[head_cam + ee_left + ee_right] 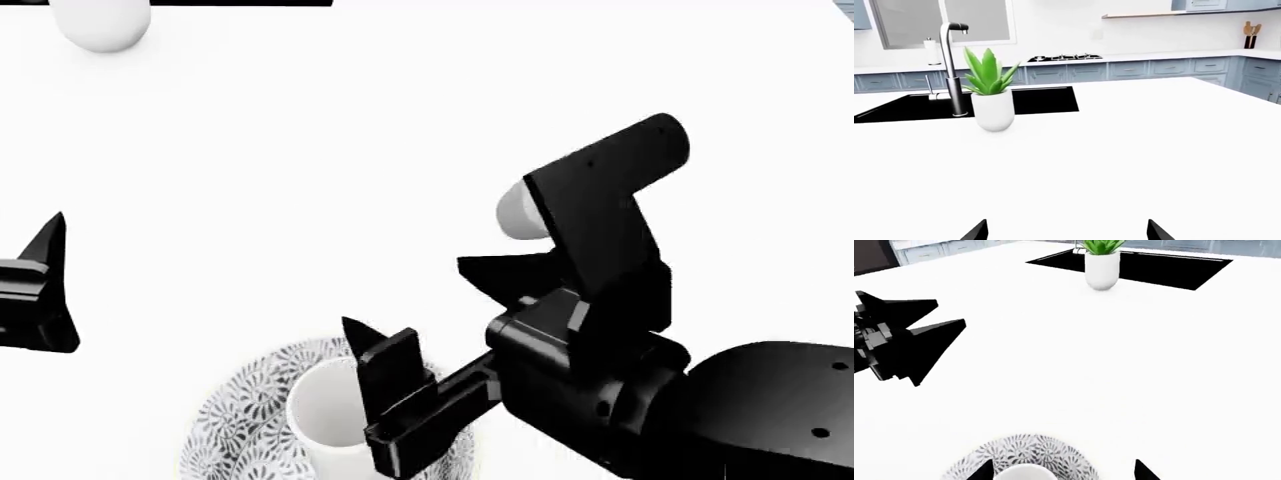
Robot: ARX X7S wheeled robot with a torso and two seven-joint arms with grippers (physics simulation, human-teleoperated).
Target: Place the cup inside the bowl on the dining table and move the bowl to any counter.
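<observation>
The black-and-white floral bowl [240, 410] stands on a plain white top [400, 120] at the near edge of the head view. The white cup [320, 405] stands upright inside it. My right gripper [407, 295] is open just above them, one finger [387, 370] over the cup, touching nothing. In the right wrist view the bowl [1034, 452] and cup [1024, 474] lie between the open fingertips of the right gripper [1064, 472]. My left gripper [47, 260] is open and empty to the left, over bare top; it also shows in the left wrist view [1067, 231].
A white pot with a green plant [993, 107] stands beside a black sink [1041, 100] and a steel faucet [954, 65] at the far end of the same top. A small white rounded part [518, 215] shows on my right arm. Blue cabinets [1154, 67] line the far wall.
</observation>
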